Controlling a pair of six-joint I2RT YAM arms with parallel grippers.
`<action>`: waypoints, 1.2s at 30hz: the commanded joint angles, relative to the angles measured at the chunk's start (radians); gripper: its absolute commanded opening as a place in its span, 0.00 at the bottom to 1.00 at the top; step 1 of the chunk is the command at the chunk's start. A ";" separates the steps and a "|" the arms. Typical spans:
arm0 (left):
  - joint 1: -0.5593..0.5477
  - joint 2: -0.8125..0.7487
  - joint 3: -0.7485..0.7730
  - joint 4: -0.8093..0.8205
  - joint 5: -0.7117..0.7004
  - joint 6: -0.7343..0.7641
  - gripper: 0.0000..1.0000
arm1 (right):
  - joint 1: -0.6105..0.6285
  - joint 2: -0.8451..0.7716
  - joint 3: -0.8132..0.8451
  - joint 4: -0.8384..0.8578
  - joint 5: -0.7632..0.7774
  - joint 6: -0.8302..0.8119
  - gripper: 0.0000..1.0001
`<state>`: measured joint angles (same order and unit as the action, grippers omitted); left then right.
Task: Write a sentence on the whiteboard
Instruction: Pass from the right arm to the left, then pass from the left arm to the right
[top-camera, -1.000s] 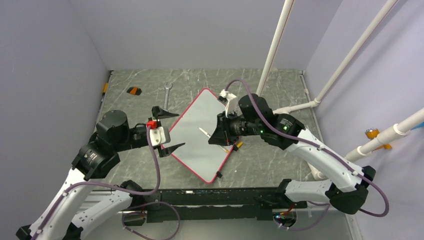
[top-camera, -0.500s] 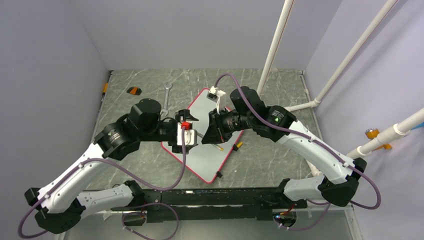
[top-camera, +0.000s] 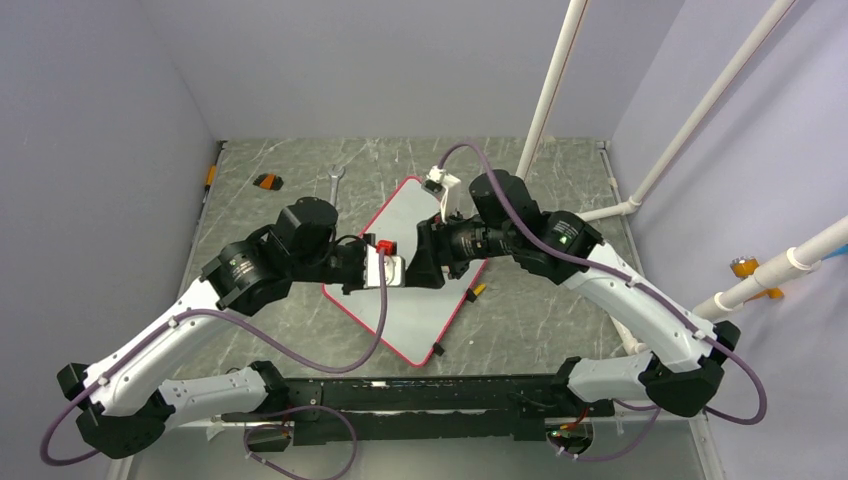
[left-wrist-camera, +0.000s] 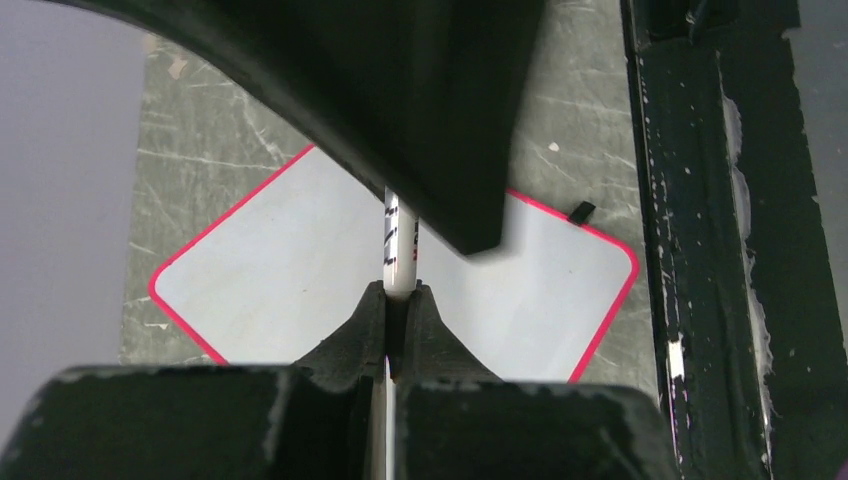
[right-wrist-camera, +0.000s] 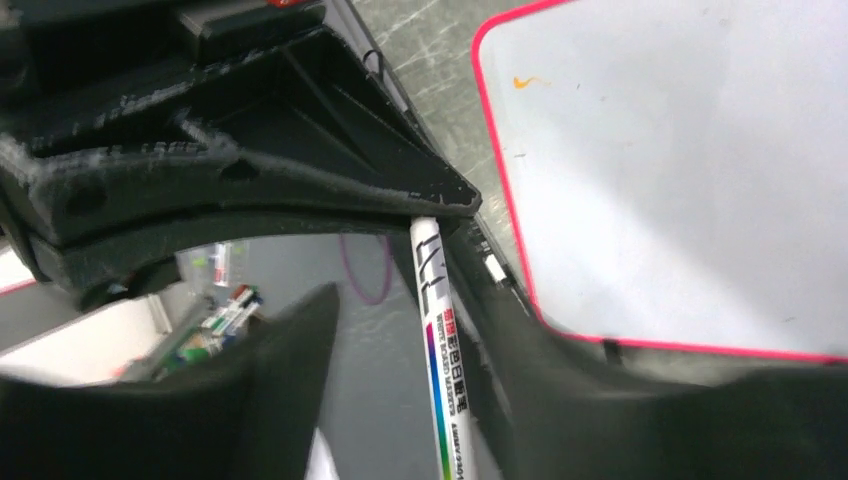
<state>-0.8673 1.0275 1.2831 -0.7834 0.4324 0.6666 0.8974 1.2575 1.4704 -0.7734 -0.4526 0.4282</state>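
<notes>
Two lilac walls (top-camera: 100, 150) flank grey table (top-camera: 540, 190); left pincer (left-wrist-camera: 400, 300) clamps marker (left-wrist-camera: 397, 240) over whiteboard (left-wrist-camera: 280, 270), right pincer (top-camera: 421, 266) open.

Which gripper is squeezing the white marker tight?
The left gripper: its jaws are pinched shut on the white marker. The right gripper has its jaws standing apart around the marker's other end.
</notes>
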 joint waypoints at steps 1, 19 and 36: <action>-0.002 -0.028 -0.011 0.168 -0.031 -0.110 0.00 | 0.008 -0.075 0.007 0.091 0.087 0.054 0.80; -0.002 -0.078 -0.096 0.447 -0.070 -0.348 0.00 | -0.025 -0.156 -0.032 0.248 0.187 0.159 0.55; -0.009 -0.067 -0.081 0.391 -0.042 -0.300 0.00 | -0.024 -0.138 -0.057 0.281 0.161 0.170 0.42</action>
<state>-0.8684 0.9638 1.1828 -0.3874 0.3683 0.3542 0.8764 1.1252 1.4189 -0.5537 -0.2741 0.5877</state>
